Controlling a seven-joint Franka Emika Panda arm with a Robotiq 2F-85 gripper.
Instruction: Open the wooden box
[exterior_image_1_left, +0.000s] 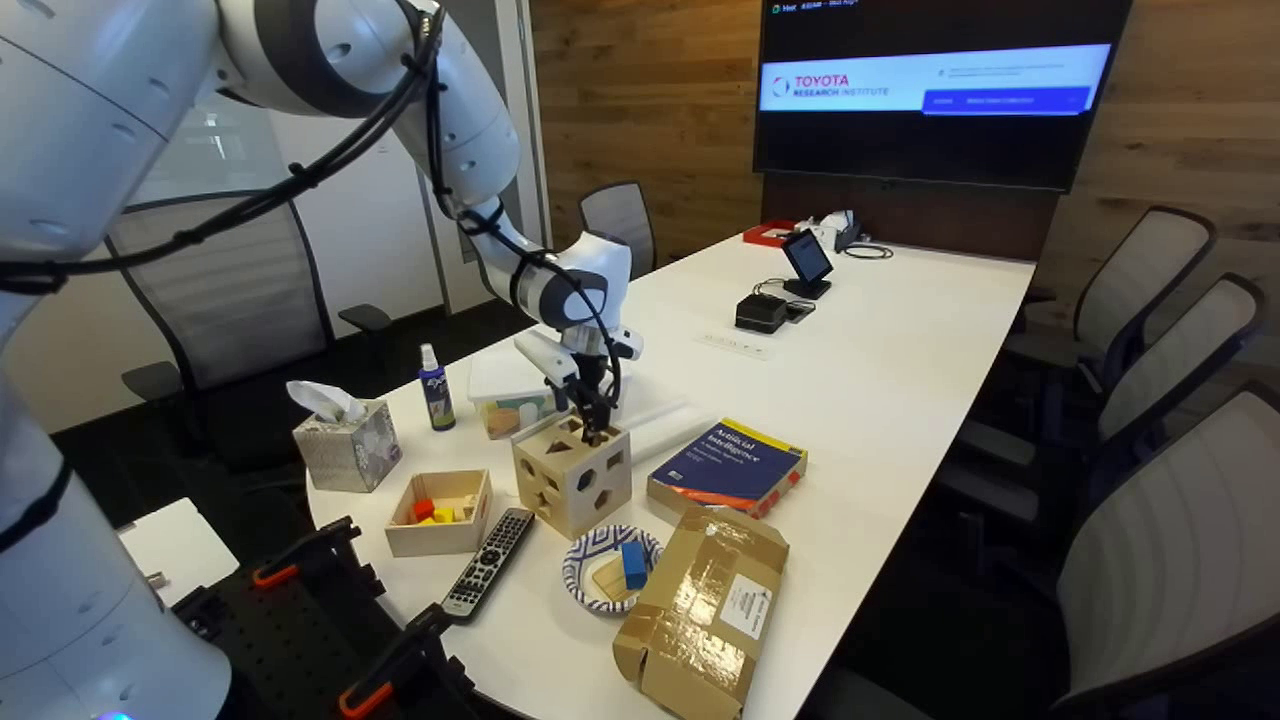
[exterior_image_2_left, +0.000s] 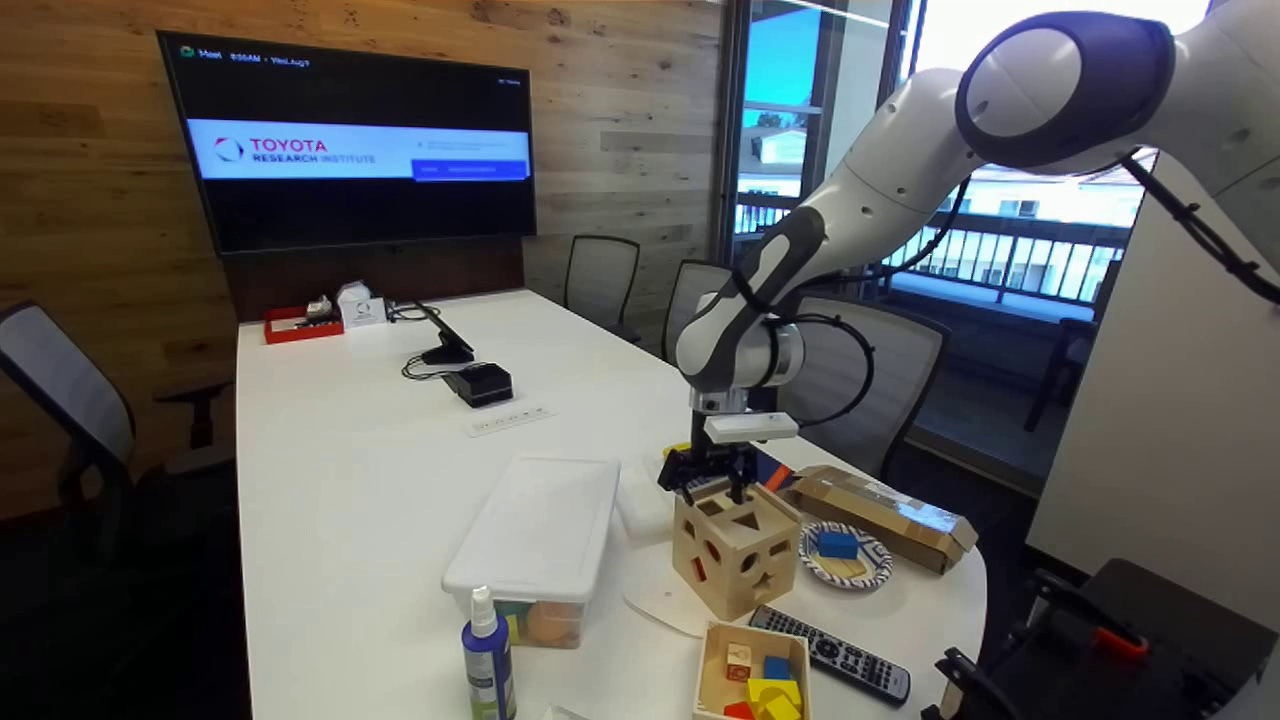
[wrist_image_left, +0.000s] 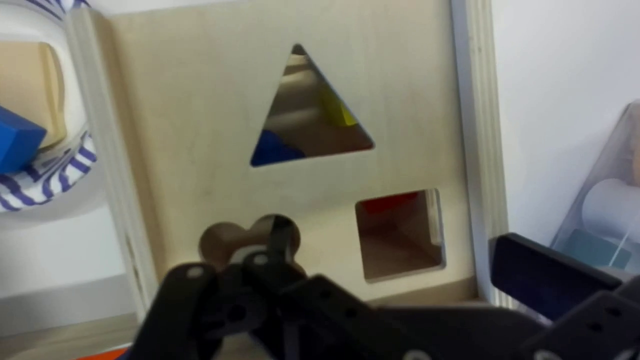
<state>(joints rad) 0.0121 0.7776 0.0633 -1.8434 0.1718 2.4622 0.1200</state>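
The wooden box (exterior_image_1_left: 543, 478) is a pale cube with cut-out holes, standing upright on the table; it also shows in an exterior view (exterior_image_2_left: 722, 567). Its top panel fills much of the wrist view (wrist_image_left: 200, 115), with a triangular, a square and a clover-like hole. Blue, yellow and red pieces show inside through the holes. My gripper (exterior_image_2_left: 712, 488) points down at the top. In the wrist view my gripper (wrist_image_left: 392, 247) is open: one finger reaches into or over the clover-like hole, the other is at the outer side of the raised side wall. Contact is unclear.
A small wooden tray (exterior_image_1_left: 437, 540) with coloured blocks, a remote (exterior_image_1_left: 488, 565), a patterned plate (exterior_image_1_left: 573, 578) with blocks, a cardboard packet (exterior_image_1_left: 700, 610) and a thick book (exterior_image_1_left: 728, 465) surround the box. A lidded plastic bin (exterior_image_2_left: 540, 530) and a spray bottle (exterior_image_2_left: 488, 660) also stand nearby.
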